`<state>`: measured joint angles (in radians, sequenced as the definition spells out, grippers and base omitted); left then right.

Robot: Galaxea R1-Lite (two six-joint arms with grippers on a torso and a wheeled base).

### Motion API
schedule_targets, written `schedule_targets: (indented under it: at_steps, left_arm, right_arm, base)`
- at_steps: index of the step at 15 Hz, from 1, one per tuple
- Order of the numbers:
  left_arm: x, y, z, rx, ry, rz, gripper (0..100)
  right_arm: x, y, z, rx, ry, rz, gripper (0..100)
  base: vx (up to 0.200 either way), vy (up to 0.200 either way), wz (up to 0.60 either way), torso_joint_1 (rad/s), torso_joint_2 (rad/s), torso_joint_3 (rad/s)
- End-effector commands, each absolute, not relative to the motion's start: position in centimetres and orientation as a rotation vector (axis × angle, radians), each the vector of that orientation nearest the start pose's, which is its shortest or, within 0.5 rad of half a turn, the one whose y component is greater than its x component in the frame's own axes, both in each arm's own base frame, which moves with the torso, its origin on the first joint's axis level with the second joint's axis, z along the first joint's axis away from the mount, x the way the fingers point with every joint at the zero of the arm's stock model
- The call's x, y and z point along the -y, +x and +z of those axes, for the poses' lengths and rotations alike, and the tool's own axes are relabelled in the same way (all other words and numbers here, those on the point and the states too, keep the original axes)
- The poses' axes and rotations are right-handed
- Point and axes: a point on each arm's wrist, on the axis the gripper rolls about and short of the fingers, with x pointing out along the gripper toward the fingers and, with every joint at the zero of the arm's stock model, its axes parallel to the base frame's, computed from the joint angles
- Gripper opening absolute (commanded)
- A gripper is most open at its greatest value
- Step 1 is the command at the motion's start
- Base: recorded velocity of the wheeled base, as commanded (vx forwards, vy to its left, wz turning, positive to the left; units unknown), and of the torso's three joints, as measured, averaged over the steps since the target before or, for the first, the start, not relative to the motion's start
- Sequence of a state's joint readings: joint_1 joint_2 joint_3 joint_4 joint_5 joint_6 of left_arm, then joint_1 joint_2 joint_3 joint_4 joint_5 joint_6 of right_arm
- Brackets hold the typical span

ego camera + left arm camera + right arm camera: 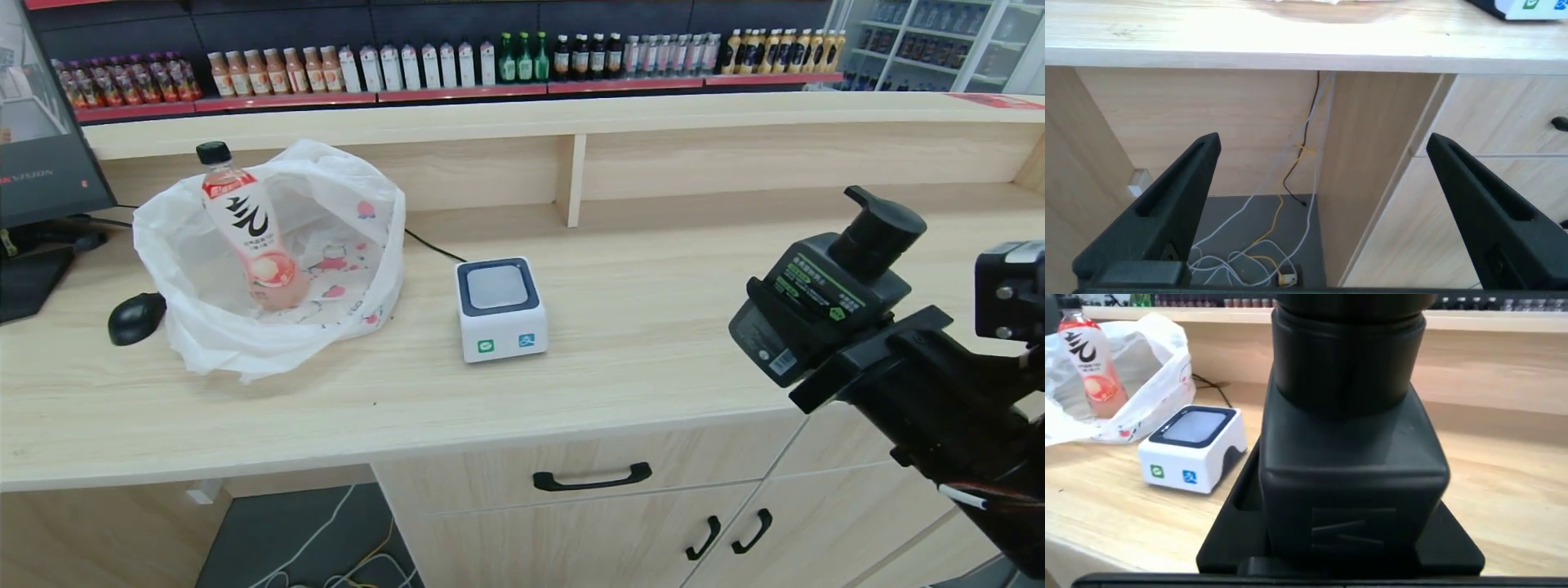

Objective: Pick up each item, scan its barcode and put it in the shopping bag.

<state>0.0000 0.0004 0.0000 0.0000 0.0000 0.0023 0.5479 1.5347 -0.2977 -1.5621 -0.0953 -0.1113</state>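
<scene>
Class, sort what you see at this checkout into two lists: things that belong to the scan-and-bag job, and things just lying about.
Job: black container held in the right gripper; scanner; shopping bag; pink drink bottle already in it.
Lying about: computer mouse; monitor; shelf bottles behind the counter.

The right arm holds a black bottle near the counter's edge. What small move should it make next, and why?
Probably swing the black bottle leftward over the scanner, with its barcode turned toward the scanner's window. The right gripper is shut on the bottle, well to the scanner's right, so it has likely not been scanned yet. The shopping bag comes after.
</scene>
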Motion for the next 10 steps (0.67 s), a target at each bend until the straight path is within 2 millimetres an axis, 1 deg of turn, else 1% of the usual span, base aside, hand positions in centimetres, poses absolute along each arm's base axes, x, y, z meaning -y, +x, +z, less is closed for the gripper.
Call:
schedule_targets:
  at_steps: [1, 3, 4, 9, 10]
  left_arm:
    - [0.0, -2.3, 7.5, 0.0, 0.003, 0.0, 100]
    - [0.0, -2.3, 7.5, 0.0, 0.003, -0.002, 100]
    - [0.0, -2.3, 7.5, 0.0, 0.003, 0.0, 100]
    - [0.0, -2.3, 7.5, 0.0, 0.005, -0.002, 100]
    - [0.0, -2.3, 7.5, 0.0, 0.003, -0.002, 100]
  right_arm:
    - [-11.0, 18.2, 19.1, 0.332, -0.004, 0.437, 0]
    - [-11.3, 18.5, 19.4, 0.342, -0.001, 0.445, 0]
    - [-11.9, 18.8, 20.4, 0.378, 0.014, 0.454, 0]
    - [-12.0, 19.7, 20.1, 0.369, 0.0, 0.434, 0]
    - [-11.9, 19.7, 20.1, 0.369, -0.004, 0.43, 0]
  base:
    - [0.0, 0.2, 0.0, -0.002, 0.0, 0.002]
    - [0.0, 0.2, 0.0, 0.0, 0.0, 0.002]
    - [0.0, 0.2, 0.0, 0.007, 0.0, 0.007]
    - [0.0, 0.2, 0.0, 0.0, 0.0, 0.001]
    - [0.0, 0.0, 0.0, 0.0, 0.0, 0.0]
